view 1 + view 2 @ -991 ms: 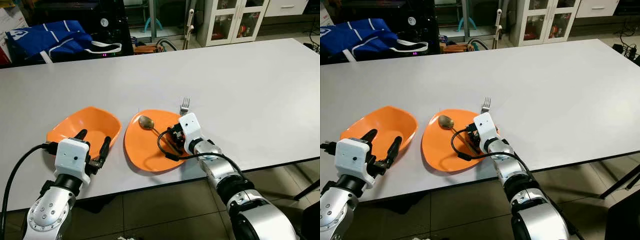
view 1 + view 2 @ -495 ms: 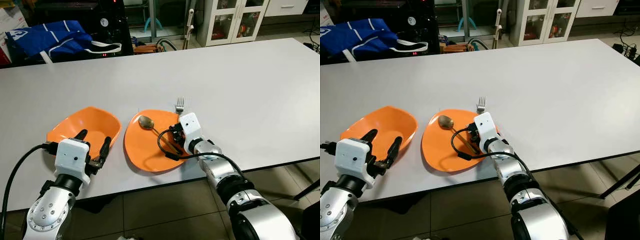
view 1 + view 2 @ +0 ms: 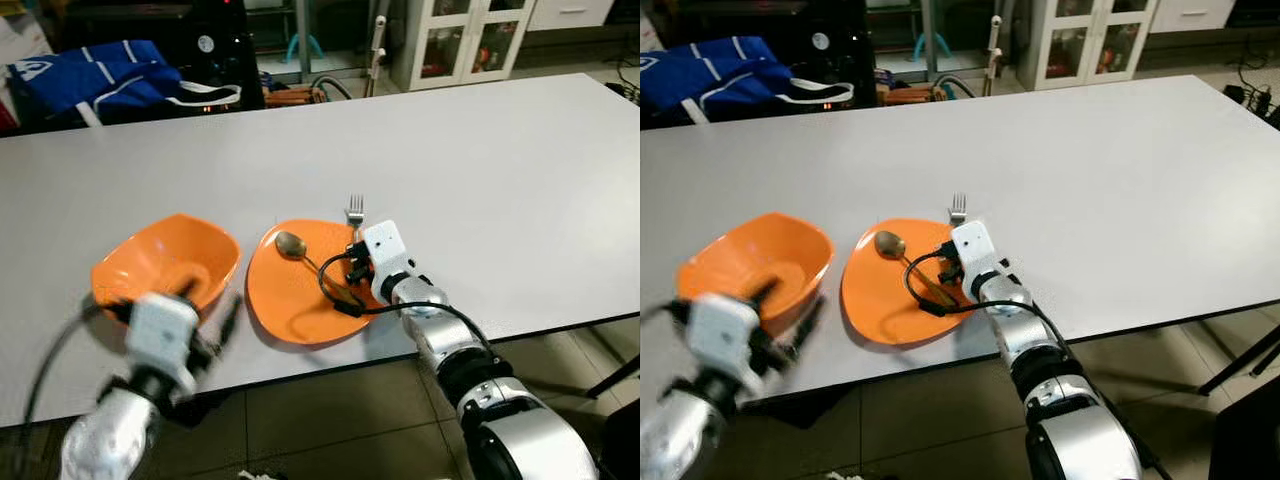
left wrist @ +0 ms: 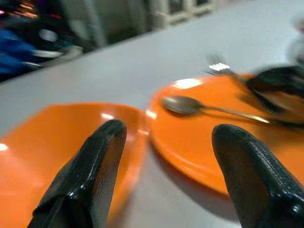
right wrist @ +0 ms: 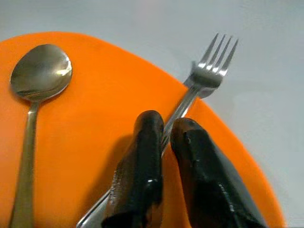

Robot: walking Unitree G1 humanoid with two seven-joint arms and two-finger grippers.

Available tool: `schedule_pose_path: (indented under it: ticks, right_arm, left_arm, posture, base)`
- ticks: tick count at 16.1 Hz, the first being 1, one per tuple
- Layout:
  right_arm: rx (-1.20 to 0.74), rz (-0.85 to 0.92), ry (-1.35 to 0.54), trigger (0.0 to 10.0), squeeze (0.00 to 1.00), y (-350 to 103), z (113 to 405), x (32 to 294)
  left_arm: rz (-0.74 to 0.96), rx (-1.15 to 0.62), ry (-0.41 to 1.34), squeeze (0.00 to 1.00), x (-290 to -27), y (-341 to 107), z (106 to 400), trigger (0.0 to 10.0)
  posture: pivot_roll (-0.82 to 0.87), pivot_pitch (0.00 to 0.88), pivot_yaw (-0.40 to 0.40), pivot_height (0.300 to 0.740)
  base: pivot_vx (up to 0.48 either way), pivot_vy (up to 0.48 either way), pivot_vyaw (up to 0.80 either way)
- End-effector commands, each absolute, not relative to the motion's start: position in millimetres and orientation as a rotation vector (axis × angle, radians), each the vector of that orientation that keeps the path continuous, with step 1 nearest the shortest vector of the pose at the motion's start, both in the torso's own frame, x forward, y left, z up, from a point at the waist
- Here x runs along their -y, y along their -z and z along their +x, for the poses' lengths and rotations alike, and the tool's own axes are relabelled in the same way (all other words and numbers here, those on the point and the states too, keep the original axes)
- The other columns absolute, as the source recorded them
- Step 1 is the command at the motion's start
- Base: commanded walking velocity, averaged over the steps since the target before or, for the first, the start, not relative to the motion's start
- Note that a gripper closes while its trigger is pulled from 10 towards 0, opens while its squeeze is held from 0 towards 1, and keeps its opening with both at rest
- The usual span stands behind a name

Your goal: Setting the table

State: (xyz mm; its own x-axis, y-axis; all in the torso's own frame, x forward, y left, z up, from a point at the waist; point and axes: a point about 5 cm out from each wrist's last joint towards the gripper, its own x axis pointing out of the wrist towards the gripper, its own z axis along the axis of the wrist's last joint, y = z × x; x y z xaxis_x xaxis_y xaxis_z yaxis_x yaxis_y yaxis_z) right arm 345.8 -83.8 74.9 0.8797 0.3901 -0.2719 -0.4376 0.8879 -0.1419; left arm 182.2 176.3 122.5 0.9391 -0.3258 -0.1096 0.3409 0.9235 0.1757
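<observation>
White and matte, a long rectangular table (image 3: 480,150) fills the foreground, with glass-fronted cabinets (image 3: 465,40) and a blue fabric bag (image 3: 95,70) behind its far edge; no writing on anything can be read. Near the table's front edge lies a glossy orange plate (image 3: 290,300), rounded and shallow, with a smooth deeper orange bowl (image 3: 165,260) just beside it. The right gripper (image 5: 166,137), on a silver arm bent in over the table edge, has its two black textured fingers (image 5: 142,166) slightly apart just over the handle of a shiny metal fork (image 5: 209,71). Beyond the fingertips the fork's four tines jut out past the plate's rim over the white surface. Beside the fingers, a dull metal spoon (image 5: 40,71) rests on the plate with its oval head pointing the same way as the tines. The left gripper (image 4: 166,137), blurred, sits low at the table's front with its fingers spread well apart, the bowl's rim before one fingertip and the plate before the other.
</observation>
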Motion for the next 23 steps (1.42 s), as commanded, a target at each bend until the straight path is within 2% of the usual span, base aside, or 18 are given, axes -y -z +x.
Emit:
schedule_pose_path:
  ticks: [1,2,4,5,6,20,21,22,23]
  right_arm:
    - [-0.197,-0.210,-0.431,0.0,0.00,-89,355,84]
    - [-0.193,-0.212,-0.430,0.0,0.00,-91,356,84]
    - [-0.175,-0.228,-0.390,0.0,0.00,-97,362,90]
    - [-0.181,-0.238,-0.371,6.7,0.00,-97,362,91]
    - [-0.193,-0.242,-0.356,10.0,1.00,-96,362,91]
    - [-0.207,-0.239,-0.382,10.0,1.00,-87,355,82]
    - [-0.222,-0.230,-0.382,10.0,0.40,-86,354,80]
    - [-0.260,-0.165,-0.409,10.0,0.00,-84,353,76]
    - [-0.283,-0.125,-0.416,10.0,0.00,-83,353,74]
  left_arm:
    - [0.190,-0.097,0.388,0.00,-174,-119,175,10.0]
    - [0.190,-0.102,0.389,0.00,-174,-117,173,10.0]
    - [0.187,-0.096,0.377,0.00,-166,-110,144,10.0]
    - [0.187,-0.091,0.374,0.00,-166,-110,142,10.0]
    - [0.188,-0.088,0.371,0.00,-165,-110,142,10.0]
    - [0.203,-0.055,0.366,0.00,-173,-112,158,10.0]
    - [0.204,-0.055,0.367,0.00,-173,-112,158,10.0]
    - [0.204,-0.056,0.368,0.00,-174,-112,158,10.0]
    - [0.204,-0.057,0.369,0.00,-174,-112,158,10.0]
  posture:
    - [-0.03,0.021,0.080,0.740]
    - [-0.03,0.021,0.080,0.740]
    - [-0.02,0.016,0.078,0.740]
    - [-0.02,0.016,0.078,0.740]
    - [-0.02,0.016,0.078,0.740]
    - [-0.03,0.012,0.083,0.740]
    - [-0.03,0.013,0.083,0.740]
    - [-0.03,0.013,0.083,0.740]
    - [-0.03,0.014,0.084,0.740]
  base:
    - [0.000,0.000,0.00]
    - [0.000,0.000,0.00]
    - [0.000,0.000,0.00]
    - [0.000,0.000,0.00]
    - [0.000,0.000,0.00]
    - [0.000,0.000,0.00]
    - [0.000,0.000,0.00]
    - [0.000,0.000,0.00]
    - [0.000,0.000,0.00]
